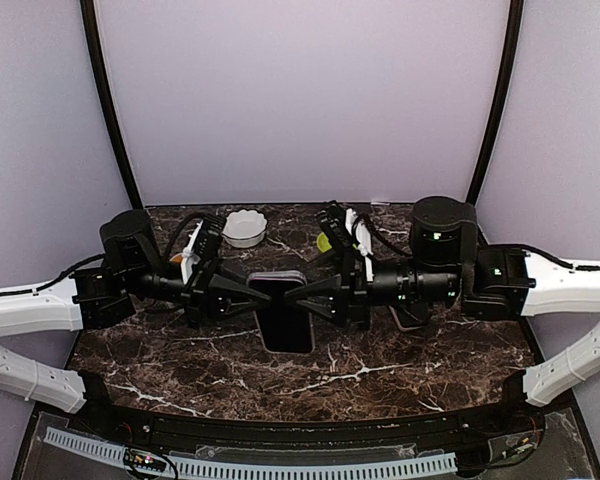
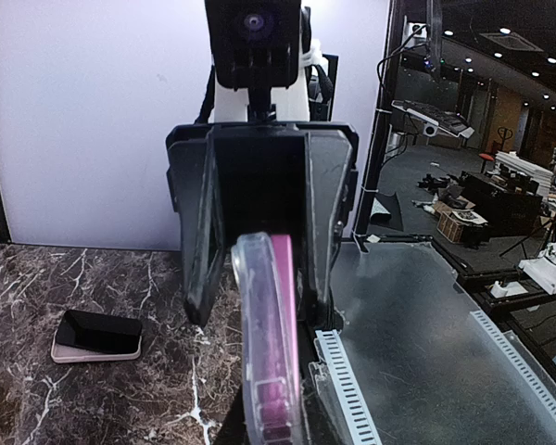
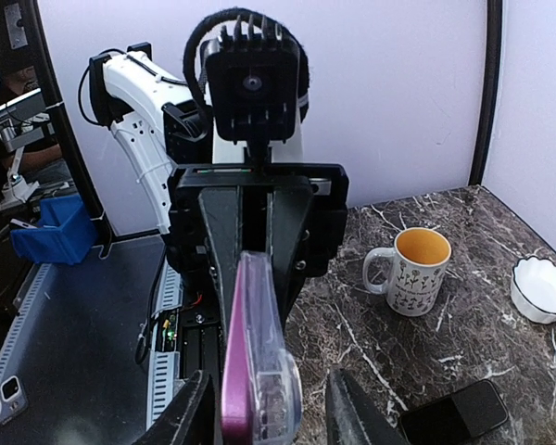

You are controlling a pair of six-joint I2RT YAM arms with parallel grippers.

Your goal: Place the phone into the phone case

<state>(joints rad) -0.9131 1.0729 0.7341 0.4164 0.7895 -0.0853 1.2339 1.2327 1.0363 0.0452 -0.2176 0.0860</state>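
Observation:
A pink phone (image 1: 283, 325) sits against a clear phone case (image 2: 259, 334) and is held above the middle of the marble table. Both wrist views show the pair edge-on, the case also in the right wrist view (image 3: 276, 371). My left gripper (image 1: 248, 297) is shut on the phone and case from the left; its own fingertips show at the bottom of the left wrist view. My right gripper (image 3: 271, 413) is open, with one finger (image 3: 193, 413) on each side of the phone and case, not touching them. It also shows in the top view (image 1: 315, 297).
A second dark phone on a pale case (image 2: 97, 334) lies flat on the table under the right arm. A flowered mug (image 3: 412, 269) and a white bowl (image 1: 244, 228) stand at the back. A yellow-green object (image 1: 323, 242) lies near the bowl.

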